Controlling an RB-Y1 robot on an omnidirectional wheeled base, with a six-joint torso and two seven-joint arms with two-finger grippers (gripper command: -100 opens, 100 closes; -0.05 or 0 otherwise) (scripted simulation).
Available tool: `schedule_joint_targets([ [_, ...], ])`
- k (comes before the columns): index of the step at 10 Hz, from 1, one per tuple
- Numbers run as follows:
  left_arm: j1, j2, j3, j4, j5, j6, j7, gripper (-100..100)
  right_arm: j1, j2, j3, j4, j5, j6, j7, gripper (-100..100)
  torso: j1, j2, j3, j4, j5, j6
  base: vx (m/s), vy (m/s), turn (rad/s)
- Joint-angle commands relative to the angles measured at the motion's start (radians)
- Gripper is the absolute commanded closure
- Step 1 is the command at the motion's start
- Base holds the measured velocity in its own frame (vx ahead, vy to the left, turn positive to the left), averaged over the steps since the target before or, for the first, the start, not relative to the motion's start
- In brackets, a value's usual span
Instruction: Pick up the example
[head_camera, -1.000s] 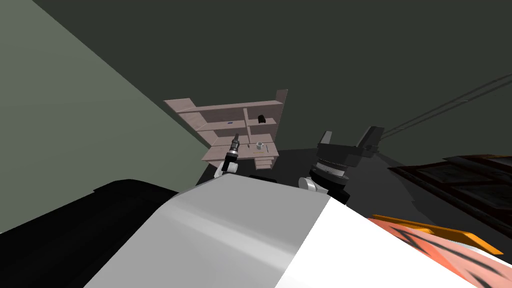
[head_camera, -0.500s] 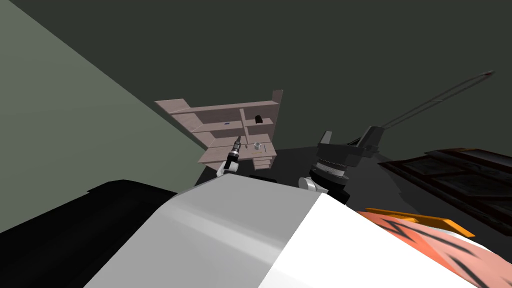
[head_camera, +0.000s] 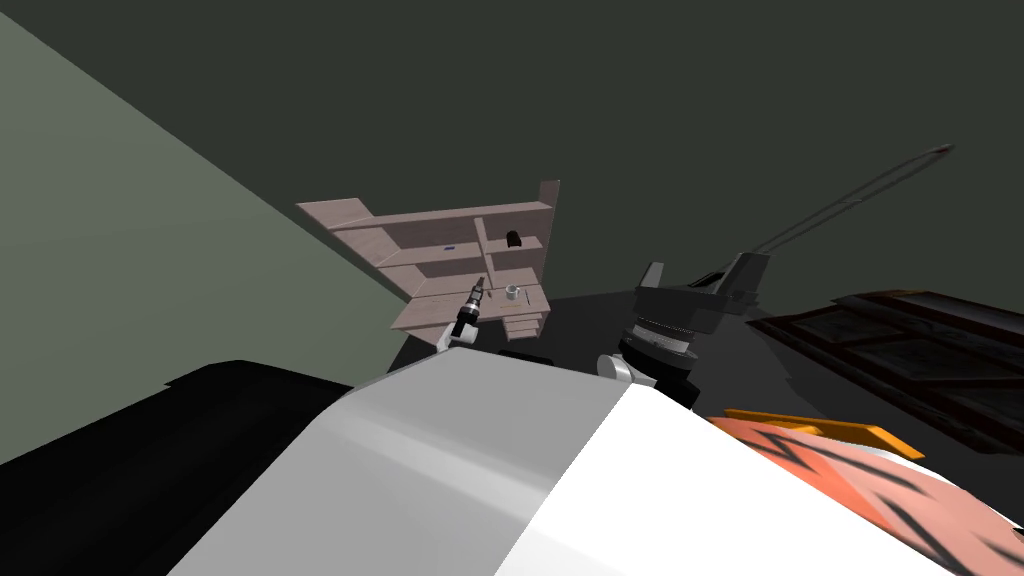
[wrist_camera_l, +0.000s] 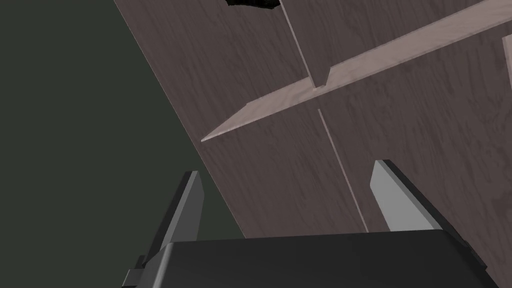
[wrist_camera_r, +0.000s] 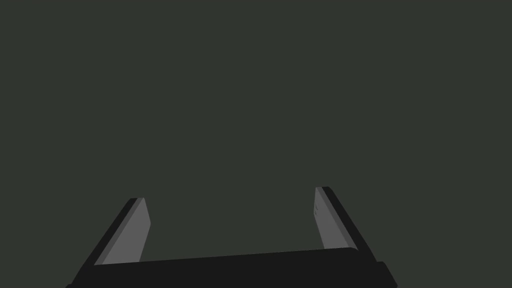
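One shelf (head_camera: 420, 232) holds several small things, among them one white cup (head_camera: 514, 292), one black lump (head_camera: 514, 239) and one blue slip (head_camera: 449, 247). I cannot tell which is the example. The left gripper (wrist_camera_l: 287, 170) faces the shelf and the right gripper (wrist_camera_r: 231, 195) is well apart. Both have their fingers spread wide and empty.

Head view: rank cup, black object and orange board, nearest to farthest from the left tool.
1. The cup, on the shelf beside the left tool.
2. The black object, one shelf higher.
3. The orange board, far off to the right.
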Motion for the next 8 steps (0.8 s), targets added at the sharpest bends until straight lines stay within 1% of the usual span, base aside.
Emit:
schedule_joint_targets([
  [1,-0.014,0.003,0.001,0.047,0.001,0.001,-0.004,-100,0.0,0.0,0.0,0.0,0.0,0.0,0.0,0,0.0,0.0,0.0,0.0,0.0,0.0,0.011,-0.024,-0.049],
  [2,-0.038,0.012,0.003,0.081,0.003,0.006,-0.011,-100,0.0,0.0,0.0,0.0,0.0,0.0,0.0,0,0.0,0.0,0.0,0.0,0.0,0.0,0.018,-0.037,-0.065],
  [3,-0.038,0.012,0.003,0.107,0.003,0.006,-0.011,-100,0.0,0.0,0.0,0.0,0.0,0.0,0.0,0,-0.001,0.0,0.0,0.0,0.0,0.0,0.02,-0.032,-0.041],
  [4,-0.063,0.021,0.004,0.141,0.005,0.011,-0.016,-100,0.0,0.0,0.0,0.0,0.0,0.0,0.0,0,-0.001,-0.001,0.0,0.0,0.0,0.0,0.02,-0.038,-0.07],
  [5,-0.063,0.021,0.004,0.168,0.005,0.011,-0.016,-100,0.0,0.0,0.0,0.0,0.0,0.0,0.0,0,-0.001,-0.001,0.0,0.0,0.0,0.0,0.016,-0.037,-0.028],
  [6,-0.088,0.031,0.006,0.212,0.007,0.015,-0.021,-100,0.0,0.0,0.0,0.0,0.0,0.0,0.0,0,-0.001,0.0,0.0,0.0,0.0,0.0,0.02,-0.045,-0.066],
  [7,-0.088,0.031,0.006,0.229,0.007,0.015,-0.021,-100,0.0,0.0,0.0,0.0,0.0,0.0,0.0,0,-0.001,-0.001,0.0,0.0,0.0,0.0,0.018,-0.035,-0.022],
  [8,-0.114,0.041,0.009,0.26,0.009,0.02,-0.025,-100,0.0,0.0,0.0,0.0,0.0,0.0,0.0,0,-0.001,0.0,0.0,0.0,0.0,0.0,0.02,-0.042,-0.037],
])
